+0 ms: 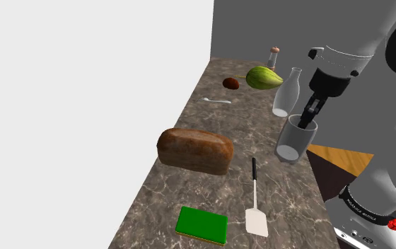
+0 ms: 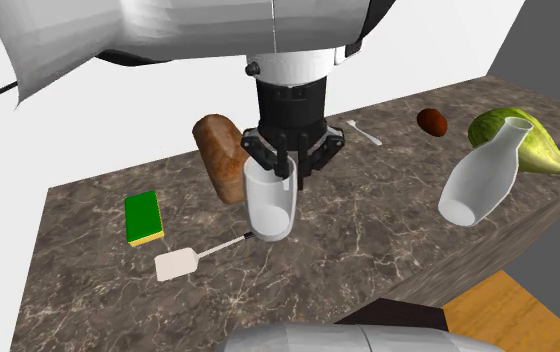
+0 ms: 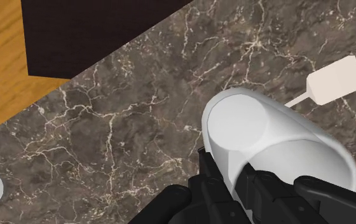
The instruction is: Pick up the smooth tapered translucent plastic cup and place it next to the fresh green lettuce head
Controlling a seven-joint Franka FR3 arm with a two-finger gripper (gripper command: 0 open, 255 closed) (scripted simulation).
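Dark marbled stone forms the table (image 1: 189,120), with a grey wall behind it. The hand (image 1: 305,120) is clamped on the rim wall of the pale translucent cup (image 1: 295,139), which hangs below it, base down and slightly tilted, apparently clear of the surface. A bread loaf (image 1: 195,150) and a spatula (image 1: 255,212) lie near the hand. The lettuce head (image 1: 264,76) lies well apart, further from the stand, with a white bottle (image 1: 287,92) between. The carry probably has to pass round that bottle.
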